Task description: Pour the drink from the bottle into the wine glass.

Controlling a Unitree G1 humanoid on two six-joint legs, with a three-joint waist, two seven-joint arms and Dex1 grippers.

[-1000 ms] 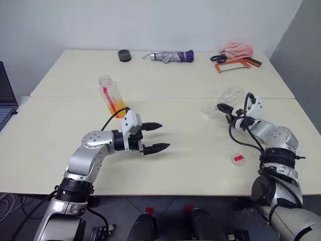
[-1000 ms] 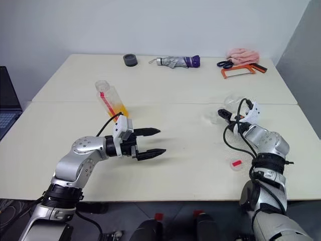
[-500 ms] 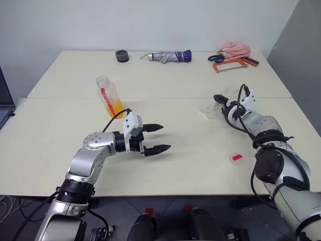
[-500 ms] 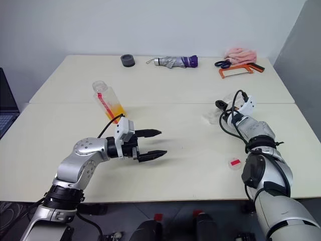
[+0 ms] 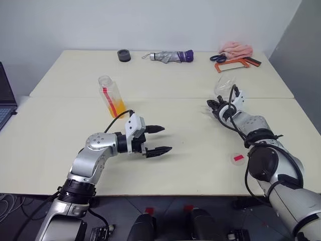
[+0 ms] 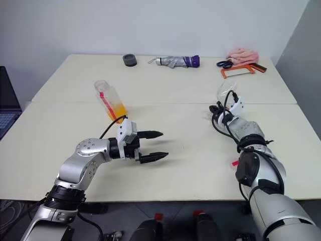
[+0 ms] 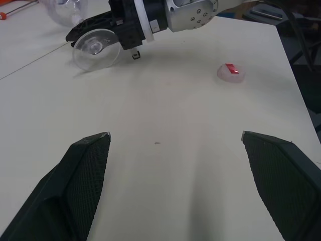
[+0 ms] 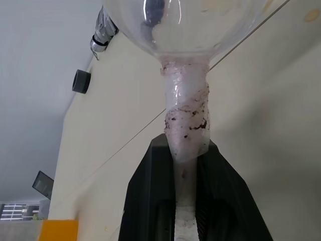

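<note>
Cream tabletop (image 5: 165, 80) carries everything. Right gripper (image 5: 214, 106), spread a second ago, has now clamped its fingers (image 8: 145, 201) on the wine glass (image 8: 185, 100) stem. Left gripper (image 5: 159, 139) stays wide, empty. Bottle (image 5: 111, 96) of orange drink (image 5: 116, 107) stands upright behind it.

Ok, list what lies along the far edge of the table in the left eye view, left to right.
Black round thing → folded umbrella → scissors → pink cloth.
</note>
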